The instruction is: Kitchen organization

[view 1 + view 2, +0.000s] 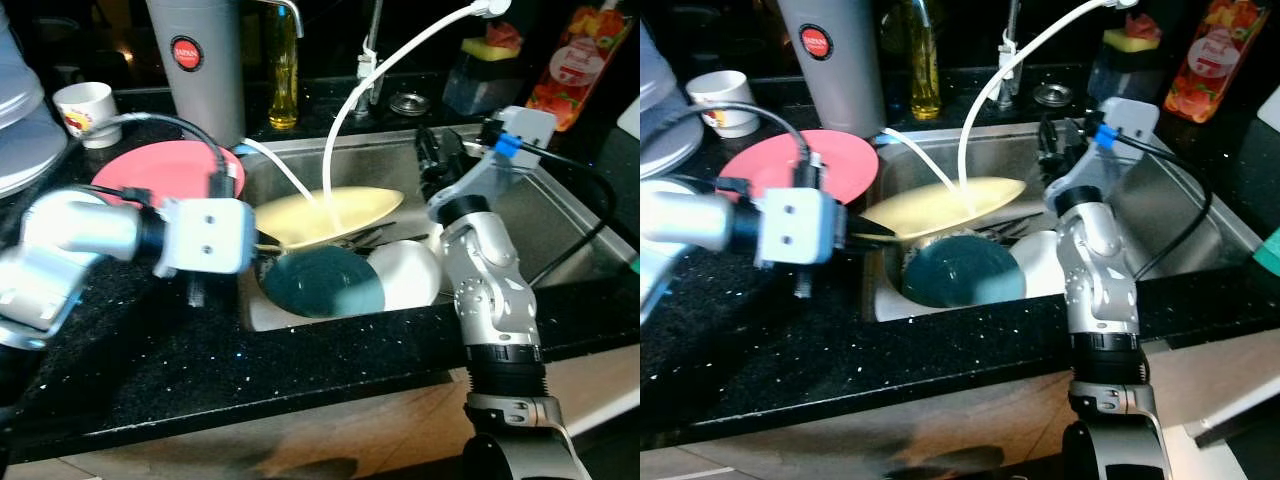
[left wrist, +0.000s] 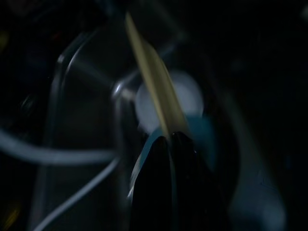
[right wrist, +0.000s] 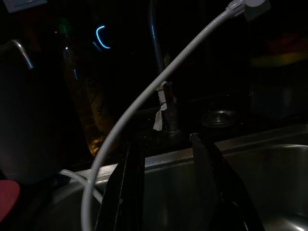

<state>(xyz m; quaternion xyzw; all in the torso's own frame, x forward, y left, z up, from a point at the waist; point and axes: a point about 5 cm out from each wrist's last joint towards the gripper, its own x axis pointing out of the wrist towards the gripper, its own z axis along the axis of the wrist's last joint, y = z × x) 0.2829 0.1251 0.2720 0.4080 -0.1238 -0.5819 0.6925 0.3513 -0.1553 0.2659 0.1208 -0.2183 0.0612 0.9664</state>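
Observation:
A yellow plate (image 1: 330, 215) lies tilted in the sink (image 1: 545, 215), above a teal plate (image 1: 325, 282) and a white dish (image 1: 405, 272). My left gripper (image 1: 265, 243) reaches in from the counter and is shut on the yellow plate's near-left rim; the left wrist view shows its black fingers (image 2: 168, 159) pinching the plate's thin edge (image 2: 151, 77). My right gripper (image 1: 430, 150) hangs over the back right of the sink, open and holding nothing, its fingers (image 3: 127, 183) pointing at the tap's base (image 3: 166, 108). A pink plate (image 1: 165, 170) rests on the counter to the left of the sink.
A white hose (image 1: 385, 60) arcs from the upper right down into the sink. Along the back stand a grey flask (image 1: 195, 60), an oil bottle (image 1: 283, 70), a cup (image 1: 85, 110), a sponge holder (image 1: 485, 65) and a juice bottle (image 1: 580, 60). The black counter (image 1: 150, 350) runs in front.

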